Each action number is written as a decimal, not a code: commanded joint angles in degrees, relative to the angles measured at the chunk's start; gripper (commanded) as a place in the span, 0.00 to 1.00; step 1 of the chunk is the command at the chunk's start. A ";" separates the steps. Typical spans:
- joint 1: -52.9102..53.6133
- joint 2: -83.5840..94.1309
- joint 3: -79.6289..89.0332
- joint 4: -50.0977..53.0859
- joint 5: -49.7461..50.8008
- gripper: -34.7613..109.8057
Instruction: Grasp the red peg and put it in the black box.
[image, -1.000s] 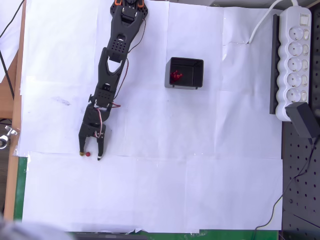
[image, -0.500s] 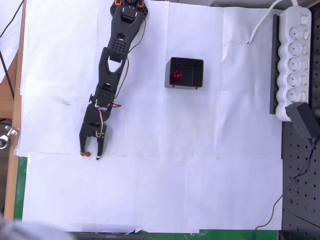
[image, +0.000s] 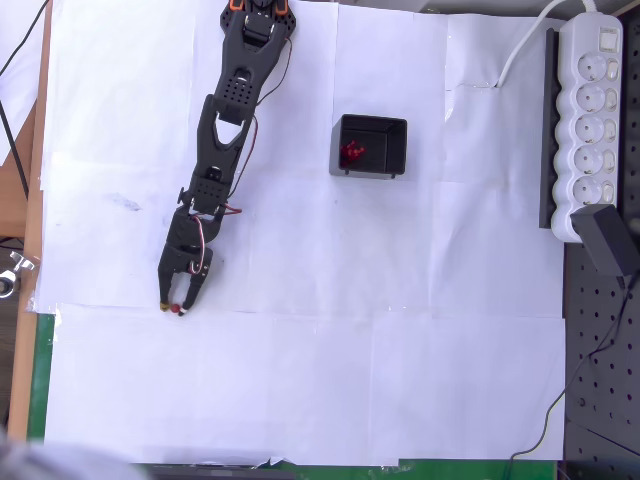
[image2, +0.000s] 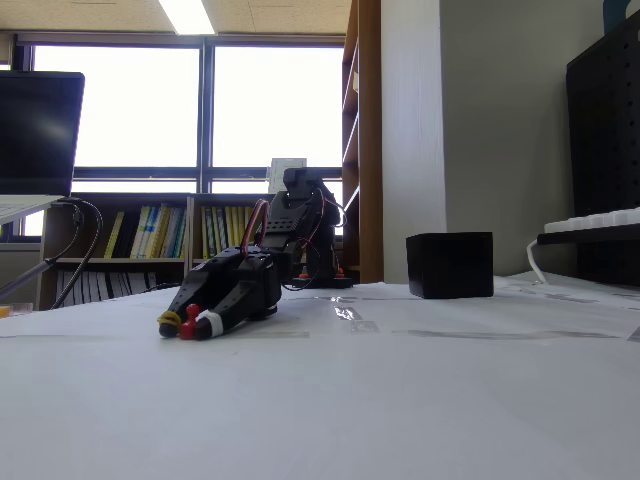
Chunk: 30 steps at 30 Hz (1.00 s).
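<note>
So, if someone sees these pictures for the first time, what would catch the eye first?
Most likely the long black arm stretched down the white paper in the overhead view, with its gripper closed around the tiny red peg near the left edge. Next comes the black box right of the arm, with a bunch of red pieces inside. The white power strip lies along the right edge.

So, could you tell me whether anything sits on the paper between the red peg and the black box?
Nothing visible does. The red peg sits between the fingertips of the gripper, and bare white paper runs from there to the black box. The arm lies left of that line.
</note>
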 joint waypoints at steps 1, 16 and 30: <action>0.79 -2.20 0.26 -0.18 -0.62 0.26; 0.70 -12.74 0.35 14.06 1.58 0.24; -2.37 -41.57 4.31 51.50 10.02 0.24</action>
